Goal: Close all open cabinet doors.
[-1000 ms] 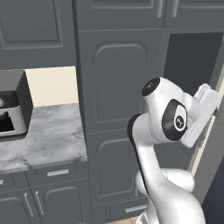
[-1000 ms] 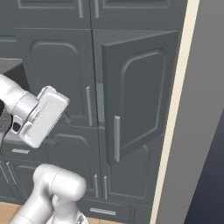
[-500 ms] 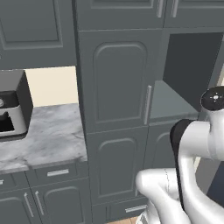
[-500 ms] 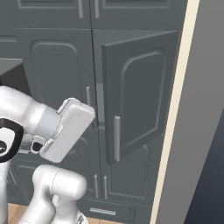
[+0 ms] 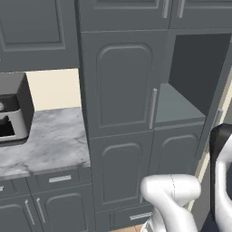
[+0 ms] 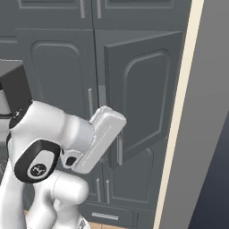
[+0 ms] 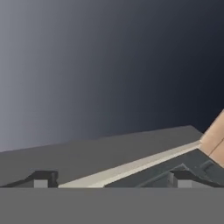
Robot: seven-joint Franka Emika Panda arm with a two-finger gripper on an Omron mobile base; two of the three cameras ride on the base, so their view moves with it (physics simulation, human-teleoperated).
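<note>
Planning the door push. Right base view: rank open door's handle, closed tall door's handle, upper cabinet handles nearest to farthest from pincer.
1. open door's handle, just right of the pincer hand
2. closed tall door's handle, above, on the cabinet face
3. upper cabinet handles, top edge

Arm folded low, forearm angled up-right; tool empty, fingers spread wide.

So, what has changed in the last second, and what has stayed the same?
The arm swung to the right: in the left base view it left the cabinet front and now stands at the right edge. The gripper took hold of nothing and stayed open. The open cabinet door has not moved.
</note>
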